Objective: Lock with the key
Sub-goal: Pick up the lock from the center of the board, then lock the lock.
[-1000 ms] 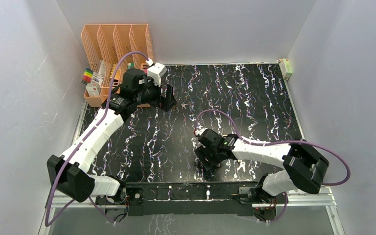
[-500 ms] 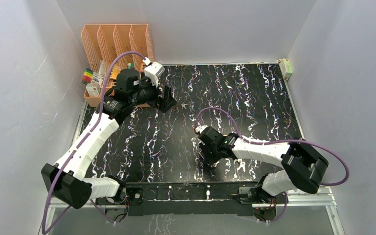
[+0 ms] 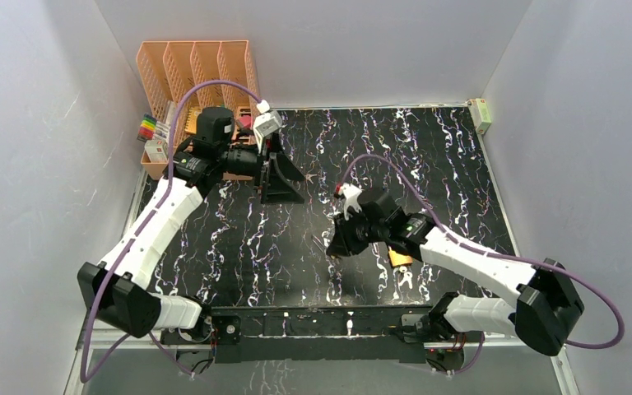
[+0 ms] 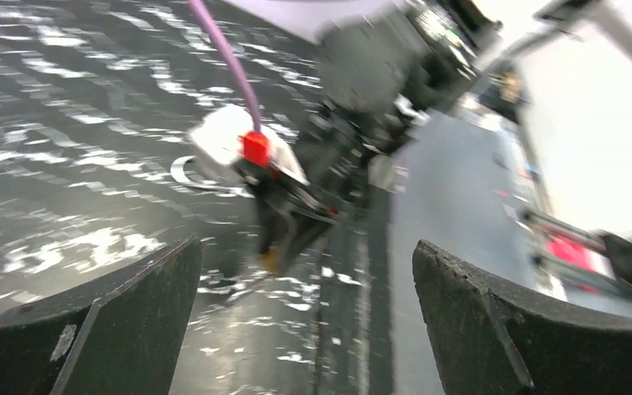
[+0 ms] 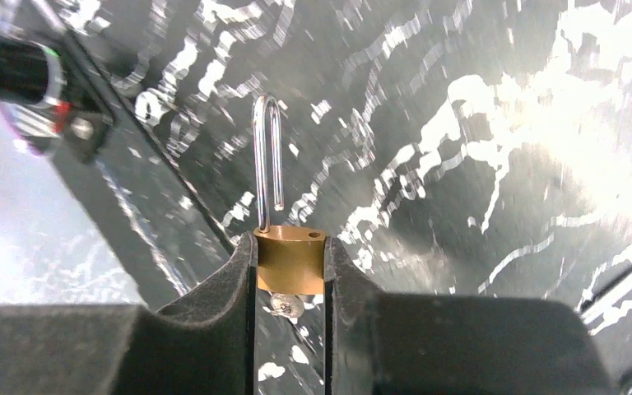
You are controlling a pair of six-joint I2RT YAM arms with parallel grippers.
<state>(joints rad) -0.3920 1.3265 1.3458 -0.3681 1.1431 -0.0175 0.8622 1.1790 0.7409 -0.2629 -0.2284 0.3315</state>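
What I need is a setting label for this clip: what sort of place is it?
Probably a robotics test booth: white walls around a black marbled table, a left arm and right arm bolted at its near edge, an orange file rack at the back.

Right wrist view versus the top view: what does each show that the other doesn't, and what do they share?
Only the right wrist view clearly shows the brass padlock clamped in the right gripper, with its shackle open.

Only the top view shows the left gripper, open, toward the far left of the table, and the orange file rack behind it.

Both show the right gripper and the black marbled table.
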